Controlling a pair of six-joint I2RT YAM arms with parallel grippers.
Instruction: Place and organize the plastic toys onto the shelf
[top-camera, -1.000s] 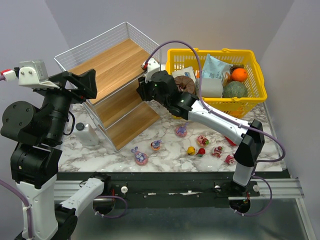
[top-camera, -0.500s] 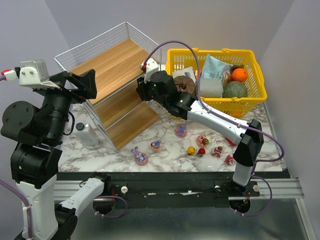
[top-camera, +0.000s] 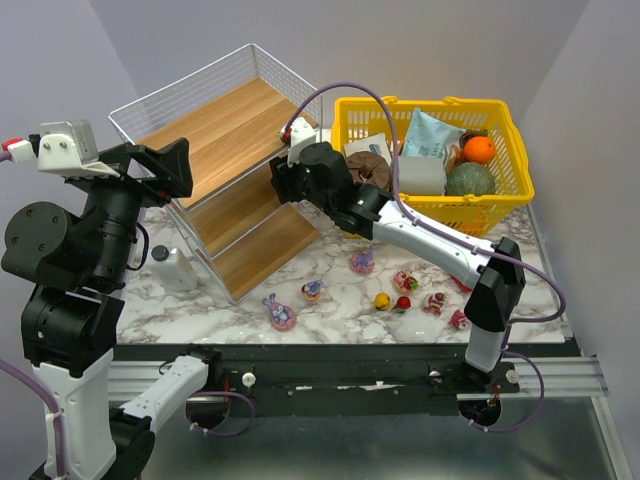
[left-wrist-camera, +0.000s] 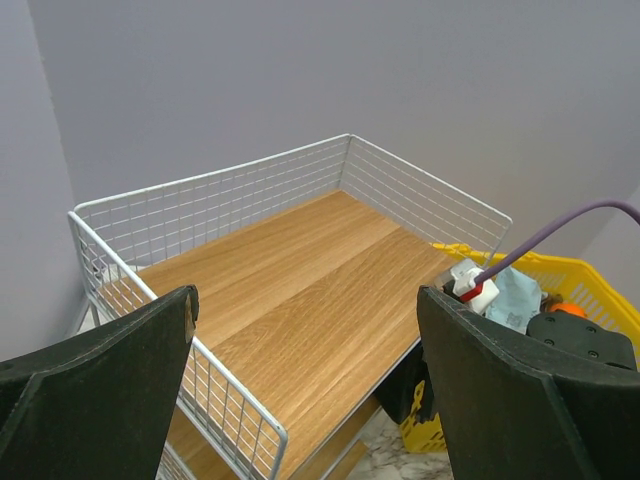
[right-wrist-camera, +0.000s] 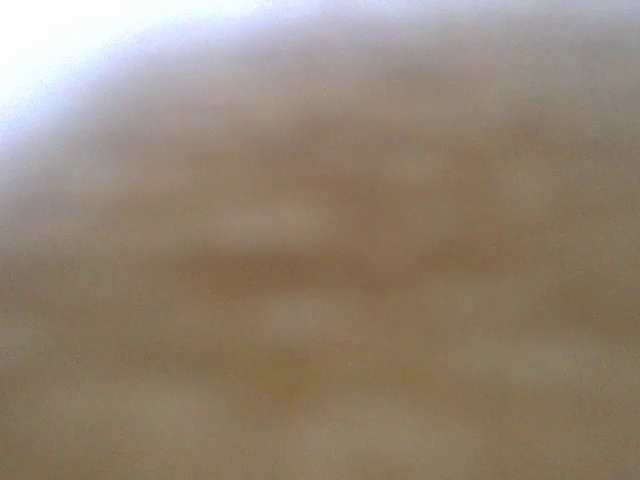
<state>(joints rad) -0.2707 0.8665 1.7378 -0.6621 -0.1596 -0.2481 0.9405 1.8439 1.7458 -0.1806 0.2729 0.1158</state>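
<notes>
Lying scattered on table (top-camera: 340, 300): glossy pink, purple, yellow toys (top-camera: 363, 262); left gripper (left-wrist-camera: 305, 296) wide; right gripper (top-camera: 280, 182) at shelf (top-camera: 230, 130), grip unclear.

We see a marble-patterned table (top-camera: 340, 312) carrying the slanted wire shelf (top-camera: 225, 135) at rear left, a yellow basket (top-camera: 500, 205) at rear right, and a small white bottle (top-camera: 172, 268) just beside the shelf. Across the front lie scattered plastic toys (top-camera: 405, 281), among them a pink-purple figurine (top-camera: 281, 315) and a yellow one (top-camera: 382, 300) touching a small red one (top-camera: 402, 302).

I see the slanted three-tier white wire shelf (top-camera: 225, 140) at back left; small glossy pink, purple and yellow plastic toys (top-camera: 405, 281) lie scattered on the marble tabletop (top-camera: 330, 305) before it.
</notes>
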